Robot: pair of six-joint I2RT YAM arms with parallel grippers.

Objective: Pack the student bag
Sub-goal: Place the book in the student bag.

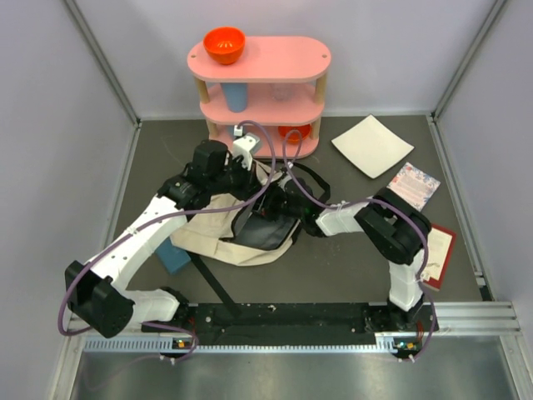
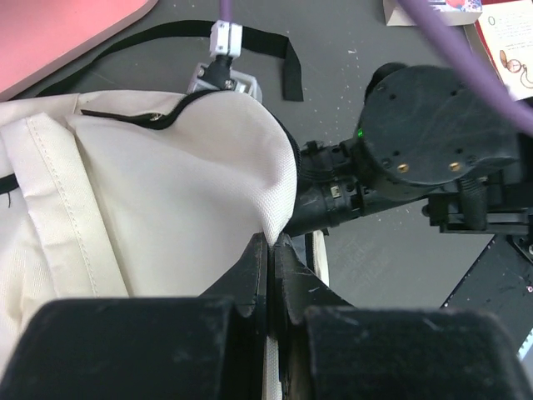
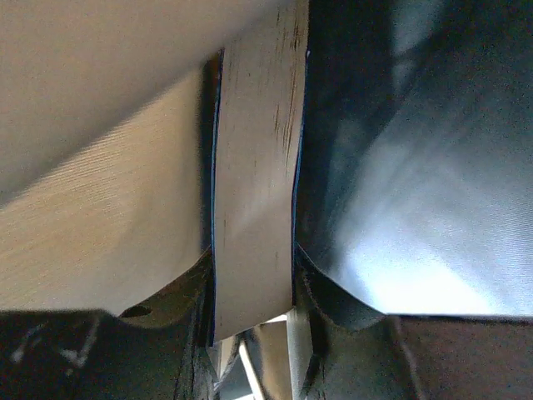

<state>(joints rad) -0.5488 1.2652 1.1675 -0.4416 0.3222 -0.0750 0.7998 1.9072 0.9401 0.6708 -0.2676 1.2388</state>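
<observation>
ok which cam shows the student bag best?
Top external: nearly the whole student bag, dark mouth open. Left wrist shows cream fabric, its edge pinched by the left fingers. Right wrist too close: just cloth, dark lining, a blue book's pages between the right fingers.

Grey table (image 1: pixel 333 267): student bag (image 1: pixel 208 223), pink shelf (image 1: pixel 260 93), white sheet (image 1: pixel 372 146).

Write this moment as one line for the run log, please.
left tool: shut on student bag edge | right tool: shut on blue book, in the bag mouth | stage: packing under way
</observation>
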